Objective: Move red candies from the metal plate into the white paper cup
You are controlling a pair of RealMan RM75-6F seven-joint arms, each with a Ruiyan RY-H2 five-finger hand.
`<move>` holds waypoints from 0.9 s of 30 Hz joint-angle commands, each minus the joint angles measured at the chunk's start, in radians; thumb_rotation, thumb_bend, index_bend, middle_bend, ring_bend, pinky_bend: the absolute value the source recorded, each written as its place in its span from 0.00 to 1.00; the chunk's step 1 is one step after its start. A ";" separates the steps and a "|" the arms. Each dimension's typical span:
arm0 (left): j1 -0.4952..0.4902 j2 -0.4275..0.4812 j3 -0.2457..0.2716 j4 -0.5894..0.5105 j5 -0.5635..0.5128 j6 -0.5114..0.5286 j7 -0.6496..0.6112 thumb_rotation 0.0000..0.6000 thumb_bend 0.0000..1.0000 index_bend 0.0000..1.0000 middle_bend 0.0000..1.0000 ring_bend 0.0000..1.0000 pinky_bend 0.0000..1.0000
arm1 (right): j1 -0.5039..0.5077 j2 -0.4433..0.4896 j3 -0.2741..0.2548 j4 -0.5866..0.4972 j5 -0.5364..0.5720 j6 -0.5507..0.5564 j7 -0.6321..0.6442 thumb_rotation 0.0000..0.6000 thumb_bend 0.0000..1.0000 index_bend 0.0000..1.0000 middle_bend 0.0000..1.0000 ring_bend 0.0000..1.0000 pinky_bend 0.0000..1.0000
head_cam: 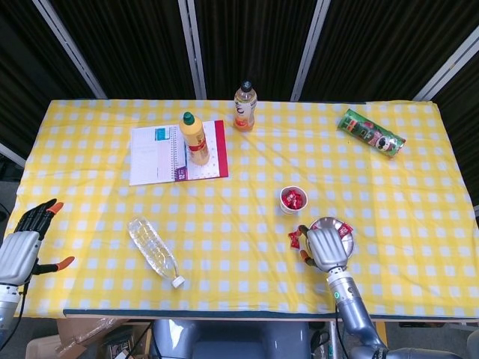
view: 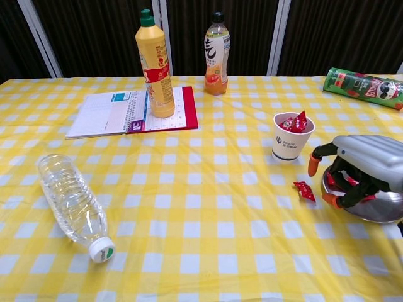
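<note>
Chest view: right hand [view: 362,168] over the metal plate [view: 378,211], fingers curled down among red candies [view: 332,180]; whether it grips one cannot be told. White paper cup [view: 289,139], candy-filled, behind-left of it; one stray candy [view: 305,190] on counter just left. Left hand [head_cam: 26,241] spread, holding nothing.

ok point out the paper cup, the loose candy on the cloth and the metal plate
paper cup [view: 289,146], chest view, front wall
loose candy [view: 305,190], chest view, wrapper middle
metal plate [head_cam: 332,223], head view, far rim

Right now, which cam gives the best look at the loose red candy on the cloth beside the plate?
Chest view. The stray red candy lies unobstructed on the tablecloth, between the white paper cup and the right hand. In head view the same candy is a small red speck right against the hand's fingers, partly crowded by them.
</note>
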State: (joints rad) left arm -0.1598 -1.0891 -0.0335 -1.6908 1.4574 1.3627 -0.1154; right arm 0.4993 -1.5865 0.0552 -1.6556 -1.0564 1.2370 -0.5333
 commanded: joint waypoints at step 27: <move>-0.005 0.006 0.000 -0.003 -0.009 -0.015 -0.007 1.00 0.04 0.00 0.00 0.00 0.00 | 0.007 -0.078 0.047 0.140 0.055 -0.088 0.034 1.00 0.39 0.44 0.80 0.87 0.96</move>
State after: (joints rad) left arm -0.1644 -1.0835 -0.0333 -1.6941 1.4479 1.3474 -0.1223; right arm 0.5066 -1.6632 0.1014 -1.5172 -1.0031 1.1499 -0.5001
